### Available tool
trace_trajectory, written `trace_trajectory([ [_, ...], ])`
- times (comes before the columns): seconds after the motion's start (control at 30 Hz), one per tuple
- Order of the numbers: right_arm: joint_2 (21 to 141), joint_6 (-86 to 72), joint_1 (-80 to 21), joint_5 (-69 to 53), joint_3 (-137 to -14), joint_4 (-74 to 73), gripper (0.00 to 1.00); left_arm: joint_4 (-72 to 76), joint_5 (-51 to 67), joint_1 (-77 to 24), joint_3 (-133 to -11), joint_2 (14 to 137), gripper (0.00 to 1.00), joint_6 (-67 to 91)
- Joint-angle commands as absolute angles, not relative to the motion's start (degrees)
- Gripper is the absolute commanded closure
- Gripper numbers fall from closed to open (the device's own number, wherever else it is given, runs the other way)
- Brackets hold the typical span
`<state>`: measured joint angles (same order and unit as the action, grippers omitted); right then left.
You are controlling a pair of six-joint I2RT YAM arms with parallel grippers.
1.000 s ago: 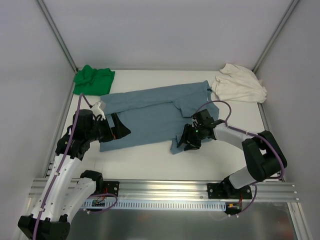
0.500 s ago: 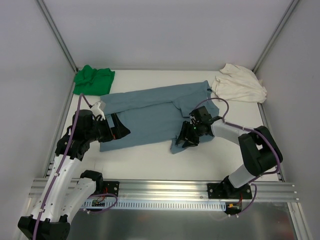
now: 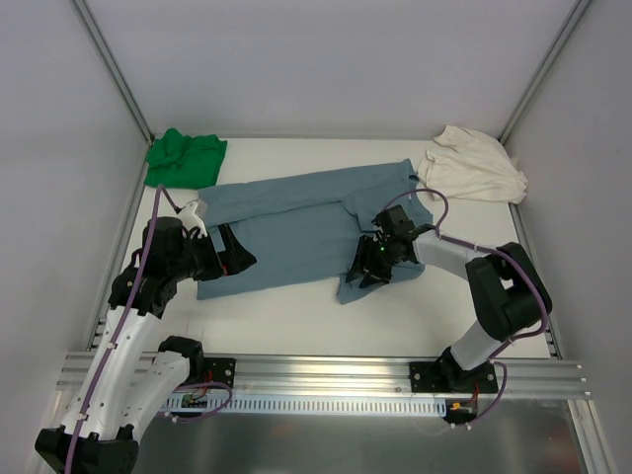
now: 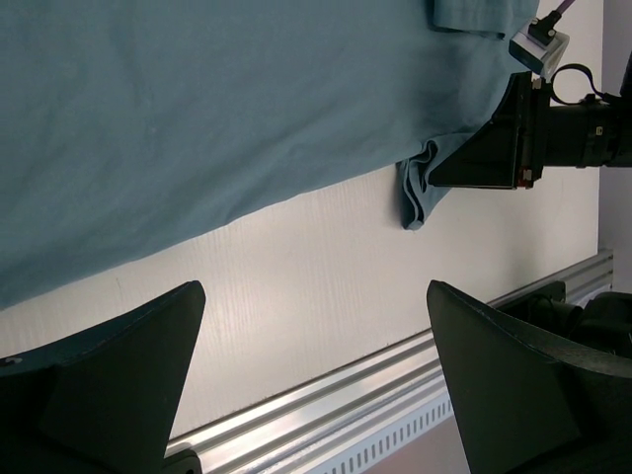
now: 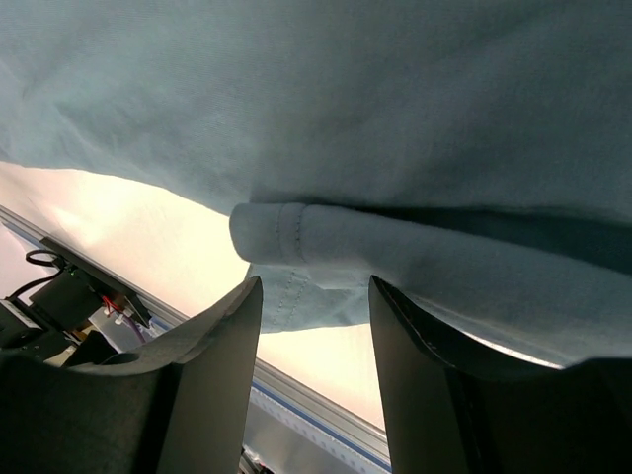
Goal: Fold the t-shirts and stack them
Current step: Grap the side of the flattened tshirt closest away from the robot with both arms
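Right claw (image 3: 373, 269) straddles the bunched hem of the blue-grey t-shirt (image 3: 286, 222), half-spread; gripping or not, I can't tell. Left claw (image 3: 235, 259) hangs open well above the shirt's left part. Best to pinch both corners evenly before lifting.

Blue-grey tee (image 3: 296, 222) spread flat from my left claw (image 3: 235, 257) to my right claw (image 3: 365, 275), hem bunched there. Green tee (image 3: 186, 156) crumpled beyond the left; cream tee (image 3: 472, 165) beyond the right.

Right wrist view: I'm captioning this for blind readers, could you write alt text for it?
A blue-grey t-shirt fills the frame, its rolled hem lying at the tips of the two dark jaws of the right gripper, which stand apart; a grip is unclear. Below shows pale table and a metal rail.
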<state>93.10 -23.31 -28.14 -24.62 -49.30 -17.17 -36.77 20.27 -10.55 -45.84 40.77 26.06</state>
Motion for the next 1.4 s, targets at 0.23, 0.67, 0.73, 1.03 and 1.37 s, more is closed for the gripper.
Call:
trace_trajectory([
  [0.23, 94.0, -22.2, -28.5, -22.1, -49.3, -18.0, 0.64, -37.4, 19.0, -11.0, -46.7, 40.0, 0.01, 24.7],
  [0.67, 95.7, -22.1, -28.5, -20.7, -49.7, -19.2, 0.72, -38.7, 17.9, -11.0, -46.2, 39.0, 0.02, 23.9],
  [0.73, 95.1, -22.1, -28.6, -19.9, -49.7, -20.6, 0.54, -38.3, 18.2, -10.9, -45.8, 38.7, 0.01, 24.2],
  [1.03, 95.9, -21.8, -28.9, -18.2, -51.2, -22.9, 0.34, -37.9, 18.4, -11.0, -46.1, 39.0, 0.01, 24.3],
  [1.37, 97.8, -22.4, -29.2, -18.5, -51.2, -22.1, 0.50, -38.8, 17.8, -10.9, -47.4, 39.0, 0.01, 23.4],
])
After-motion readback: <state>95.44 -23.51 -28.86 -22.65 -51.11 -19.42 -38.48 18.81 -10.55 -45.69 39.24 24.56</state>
